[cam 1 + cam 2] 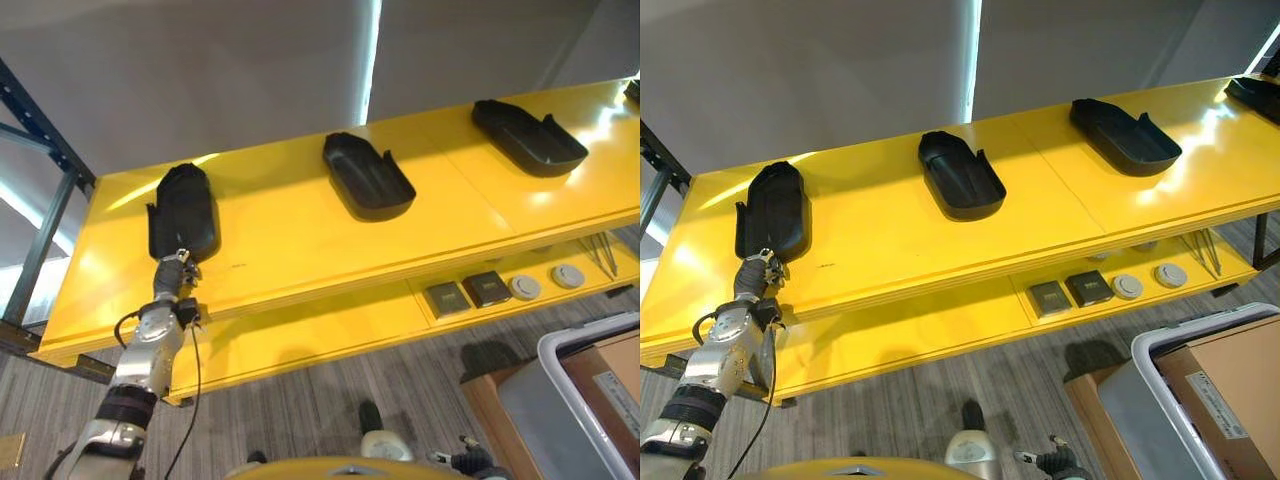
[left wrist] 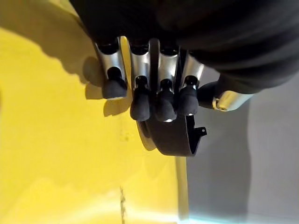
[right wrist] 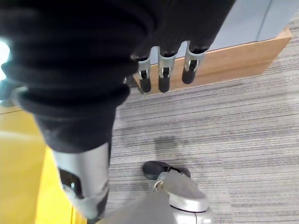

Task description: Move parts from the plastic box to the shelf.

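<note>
The grey plastic box (image 1: pixel 1160 400) stood nearest on the carpet. The right robot hand (image 3: pixel 163 70) hung relaxed, empty. The left robot hand (image 2: pixel 154 88) gripped a black part (image 1: pixel 184 212) lying on the yellow shelf (image 1: pixel 280 240); three more parts (image 1: pixel 368 176) lay farther along.

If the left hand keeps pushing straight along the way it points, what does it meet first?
The left hand is already at the near end of the leftmost black part on the yellow shelf, so it meets that part first. Beyond it looks like bare shelf, though depth is unclear.
</note>
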You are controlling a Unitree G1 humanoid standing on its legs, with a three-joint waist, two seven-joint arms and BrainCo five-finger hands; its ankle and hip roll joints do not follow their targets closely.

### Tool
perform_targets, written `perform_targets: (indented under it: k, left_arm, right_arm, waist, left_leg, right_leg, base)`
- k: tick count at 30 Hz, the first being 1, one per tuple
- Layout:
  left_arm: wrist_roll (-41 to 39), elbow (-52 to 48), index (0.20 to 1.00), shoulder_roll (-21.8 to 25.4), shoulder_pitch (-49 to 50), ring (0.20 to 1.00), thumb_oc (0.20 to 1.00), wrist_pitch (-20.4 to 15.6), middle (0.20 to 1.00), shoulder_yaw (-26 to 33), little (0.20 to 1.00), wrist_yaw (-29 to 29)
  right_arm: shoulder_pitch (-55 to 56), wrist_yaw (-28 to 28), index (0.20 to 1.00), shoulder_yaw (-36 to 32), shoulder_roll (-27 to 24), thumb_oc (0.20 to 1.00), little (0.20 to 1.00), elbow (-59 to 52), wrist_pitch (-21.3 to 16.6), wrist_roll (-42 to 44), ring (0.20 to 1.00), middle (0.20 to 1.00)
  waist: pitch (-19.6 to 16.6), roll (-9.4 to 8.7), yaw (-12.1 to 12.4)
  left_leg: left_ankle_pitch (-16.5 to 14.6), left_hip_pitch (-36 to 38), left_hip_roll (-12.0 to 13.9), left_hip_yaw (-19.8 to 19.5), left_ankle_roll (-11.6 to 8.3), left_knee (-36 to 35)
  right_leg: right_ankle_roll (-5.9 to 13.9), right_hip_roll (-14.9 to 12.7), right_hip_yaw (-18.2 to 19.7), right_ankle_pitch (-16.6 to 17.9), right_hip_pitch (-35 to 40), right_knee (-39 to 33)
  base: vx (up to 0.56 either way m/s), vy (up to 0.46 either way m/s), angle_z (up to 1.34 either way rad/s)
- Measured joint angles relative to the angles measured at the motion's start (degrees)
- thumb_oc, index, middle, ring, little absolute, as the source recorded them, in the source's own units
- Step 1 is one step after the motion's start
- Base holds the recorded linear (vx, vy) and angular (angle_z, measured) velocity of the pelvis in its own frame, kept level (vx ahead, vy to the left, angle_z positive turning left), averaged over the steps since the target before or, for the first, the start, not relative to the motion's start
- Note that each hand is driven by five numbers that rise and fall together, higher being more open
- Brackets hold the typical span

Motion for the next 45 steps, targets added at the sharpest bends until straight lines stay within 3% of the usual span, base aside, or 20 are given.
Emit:
perform_targets:
  k: [6,7,8,15,19,22,25,29,35,38,43,45]
  left_arm:
    - [0.9,1.0,0.2,0.0,-0.4,0.2,0.2,-1.1,0.2,0.0,0.2,0.5]
    - [0.9,0.9,0.489,0.0,-0.4,0.489,0.489,-1.2,0.489,0.0,0.489,0.5]
    - [0.9,0.8,1.0,0.0,-0.4,1.0,1.0,-1.4,1.0,0.0,1.0,0.5]
    - [1.4,-16.0,1.0,0.4,3.8,1.0,1.0,-1.7,1.0,0.7,1.0,-2.1]
    - [0.9,-27.8,1.0,0.8,9.0,1.0,1.0,-2.8,1.0,2.4,1.0,-8.3]
    - [-2.5,-28.8,1.0,0.8,11.2,1.0,1.0,-3.9,1.0,3.2,1.0,-13.8]
    - [-7.5,-30.4,1.0,0.7,15.5,1.0,1.0,-3.1,1.0,2.6,1.0,-19.3]
    - [-8.1,-30.1,1.0,0.7,22.0,1.0,1.0,-3.1,1.0,2.6,1.0,-21.8]
    - [-8.3,-16.5,1.0,0.7,31.0,1.0,1.0,-1.5,1.0,1.5,1.0,-28.6]
    - [-8.8,-7.8,1.0,-0.4,33.7,1.0,1.0,-2.4,1.0,0.2,1.0,-32.0]
    - [-8.3,2.9,1.0,-2.2,35.5,1.0,1.0,-2.9,1.0,0.2,1.0,-31.6]
    - [-5.1,16.7,1.0,-5.9,33.2,1.0,1.0,-4.0,1.0,0.3,1.0,-28.8]
  right_arm:
    - [0.1,0.1,1.0,0.5,0.0,1.0,1.0,0.0,0.0,0.0,1.0,1.0]
    - [0.1,0.1,1.0,0.5,0.0,1.0,1.0,0.0,0.0,0.0,1.0,1.0]
    - [0.1,0.1,1.0,0.5,0.0,1.0,1.0,0.0,0.0,0.0,1.0,1.0]
    - [0.2,-0.1,1.0,0.6,0.3,1.0,1.0,-0.4,0.1,0.0,1.0,1.0]
    - [0.1,-0.4,1.0,0.6,1.6,1.0,1.0,-0.5,0.1,0.0,1.0,1.0]
    - [0.1,-0.9,1.0,0.6,2.3,1.0,1.0,-0.4,0.0,0.0,1.0,1.0]
    - [-0.6,-1.0,1.0,0.6,2.5,1.0,1.0,-0.3,0.1,0.0,1.0,1.0]
    - [-1.1,-1.4,1.0,0.7,2.5,1.0,1.0,-1.2,1.0,0.0,1.0,1.0]
    - [-0.7,-1.3,1.0,0.7,2.4,1.0,1.0,-0.9,1.2,0.1,1.0,1.0]
    - [-0.7,-0.9,1.0,0.6,2.2,1.0,1.0,1.0,1.1,0.1,1.0,1.0]
    - [-1.0,-0.8,1.0,0.6,2.2,1.0,1.0,2.0,0.8,0.1,1.0,1.0]
    - [-2.0,-0.8,1.0,0.6,2.3,1.0,1.0,4.1,0.3,0.2,1.0,1.0]
  waist:
    - [-0.1,-0.46,-0.4]
    - [-0.2,-0.58,-0.3]
    - [-0.2,-0.7,-0.2]
    - [-0.6,-1.78,2.0]
    - [-0.6,-1.67,4.2]
    - [-1.4,-1.27,6.5]
    - [-2.7,-1.1,7.2]
    - [-3.2,-0.91,8.9]
    - [-3.8,-0.92,10.5]
    - [-3.9,-1.03,11.6]
    - [-4.0,-1.18,12.1]
    - [-4.4,-1.18,11.8]
  left_leg:
    - [0.0,0.1,0.0,0.1,0.0,0.0]
    - [0.0,0.1,0.0,0.1,0.0,0.0]
    - [0.0,0.1,0.0,0.1,0.0,0.0]
    - [-0.1,0.1,0.0,-0.3,0.04,0.0]
    - [-0.1,0.1,0.1,-2.1,0.08,0.0]
    - [-0.1,0.0,0.1,-2.5,0.07,0.0]
    - [0.1,-0.9,-0.1,-3.7,0.15,0.0]
    - [0.2,-1.3,0.0,-4.9,0.12,0.0]
    - [0.4,-2.1,0.0,-6.6,0.21,0.0]
    - [0.5,-2.5,0.0,-7.1,0.26,0.0]
    - [0.7,-3.2,0.0,-8.3,0.37,0.0]
    - [0.7,-3.3,0.0,-8.3,0.36,0.0]
  right_leg:
    - [0.0,0.0,0.1,0.0,0.1,0.0]
    - [-0.01,0.0,0.0,0.0,0.1,0.0]
    - [-0.01,0.0,0.0,0.0,0.1,0.0]
    - [-0.06,-0.1,-0.3,-0.1,0.8,0.0]
    - [0.06,-0.3,-1.9,-0.4,1.8,0.0]
    - [-0.08,-0.4,-2.1,-0.6,1.9,0.0]
    - [0.08,-0.7,-3.5,-0.8,1.9,0.0]
    - [0.22,-0.6,-4.4,-0.8,2.1,0.0]
    - [0.09,-1.0,-6.2,-1.5,2.7,0.0]
    - [0.16,-1.1,-6.7,-1.6,2.7,0.0]
    - [0.13,-1.1,-7.8,-1.8,2.8,0.0]
    - [0.17,-1.1,-8.0,-1.9,2.7,0.0]
  base:
    - [0.0,0.0,0.0]
    - [0.0,0.0,0.0]
    - [0.0,0.0,0.0]
    - [-0.03,-0.009,0.03]
    - [-0.06,-0.016,0.17]
    - [-0.06,-0.01,0.08]
    - [-0.05,-0.009,0.2]
    - [-0.06,-0.011,0.12]
    - [-0.05,0.005,0.17]
    - [-0.03,0.006,0.11]
    - [-0.01,-0.011,0.11]
    - [0.0,-0.006,0.02]
